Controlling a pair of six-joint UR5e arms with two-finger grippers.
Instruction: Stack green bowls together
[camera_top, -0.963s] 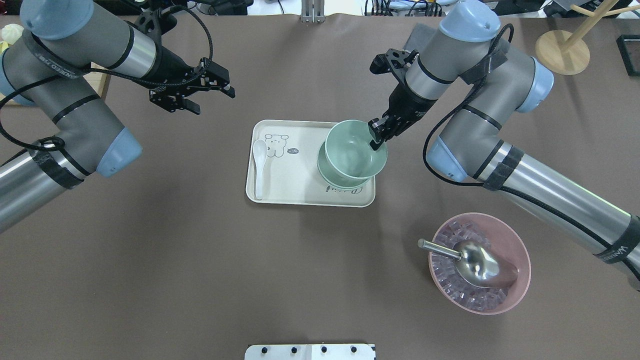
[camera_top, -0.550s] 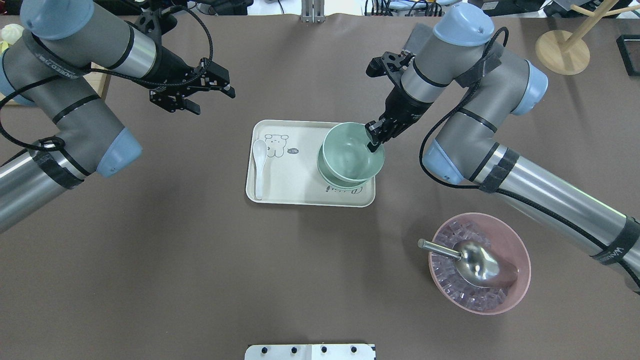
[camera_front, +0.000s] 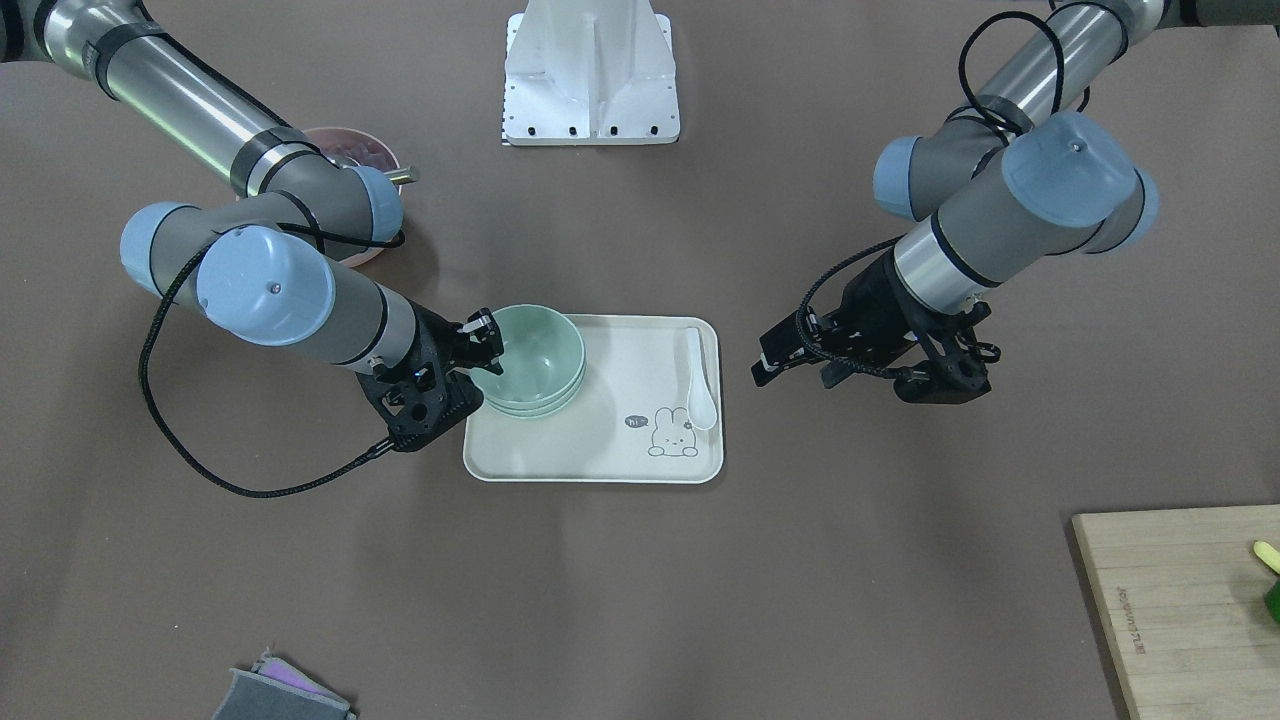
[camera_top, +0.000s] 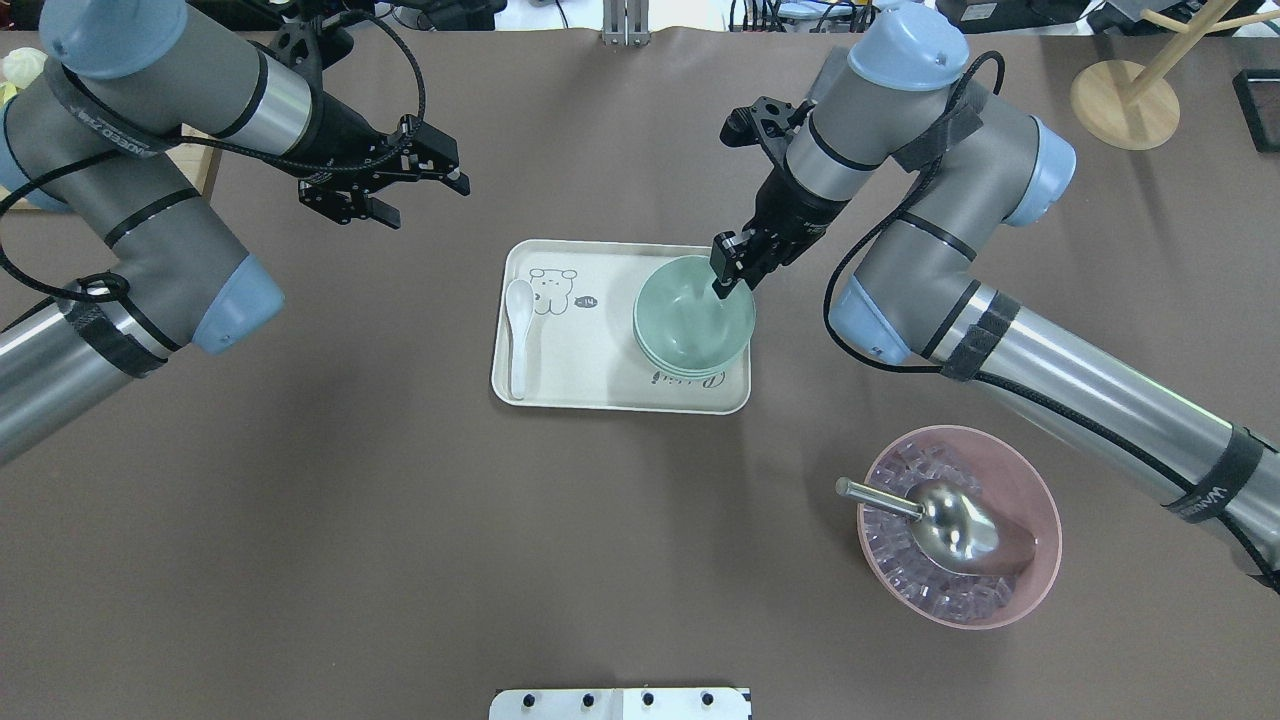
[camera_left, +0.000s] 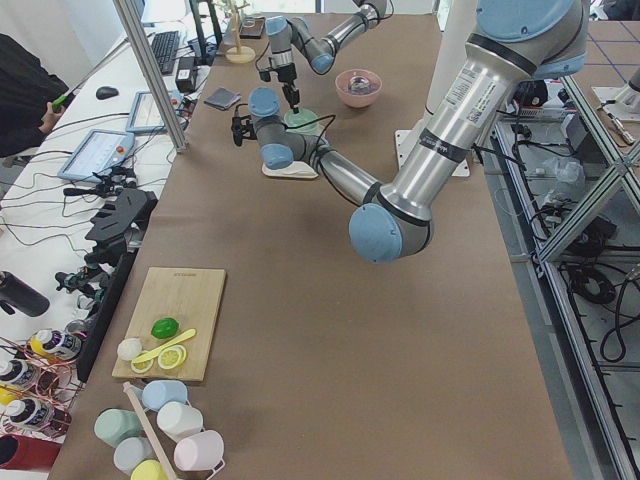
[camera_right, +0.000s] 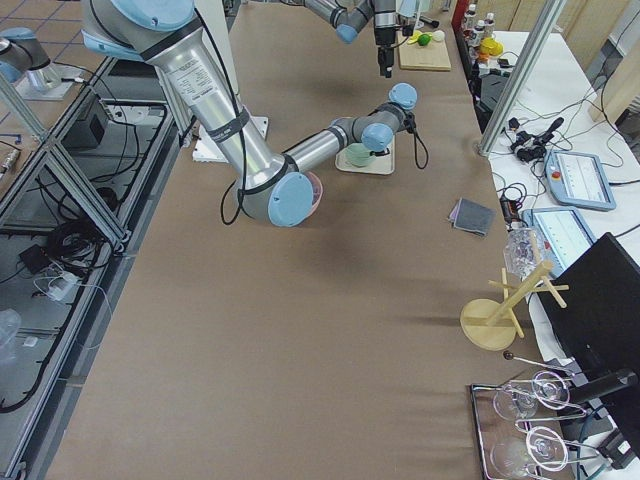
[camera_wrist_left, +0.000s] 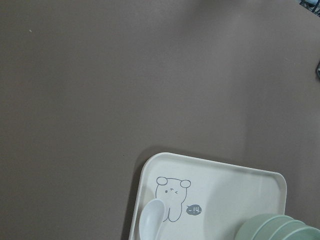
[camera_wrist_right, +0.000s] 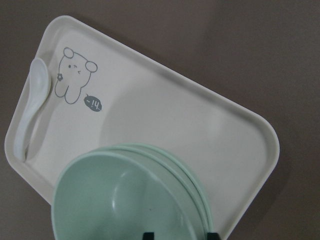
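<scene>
Three pale green bowls (camera_top: 690, 325) sit nested on the right part of a cream tray (camera_top: 600, 270). They also show in the front view (camera_front: 530, 360). The top bowl (camera_wrist_right: 115, 200) rests slightly high and off-centre over the two lower rims (camera_wrist_right: 185, 170). My right gripper (camera_top: 728, 272) is opening at the top bowl's far right rim, one finger inside and one outside. My left gripper (camera_top: 370, 210) is open and empty, hovering over bare table left of and beyond the tray. The left wrist view shows the bowls' edge (camera_wrist_left: 280, 227).
A white spoon (camera_top: 518, 320) lies along the tray's left side. A pink bowl (camera_top: 1040, 540) of ice cubes with a metal scoop (camera_top: 950, 525) stands front right. A wooden stand (camera_top: 1125, 105) is at the back right. A cutting board (camera_front: 1180, 600) lies beyond the left arm.
My right gripper has moved left and down with the top bowl, which now sits lower and more centred in the two bowls beneath. The left arm has not moved.
</scene>
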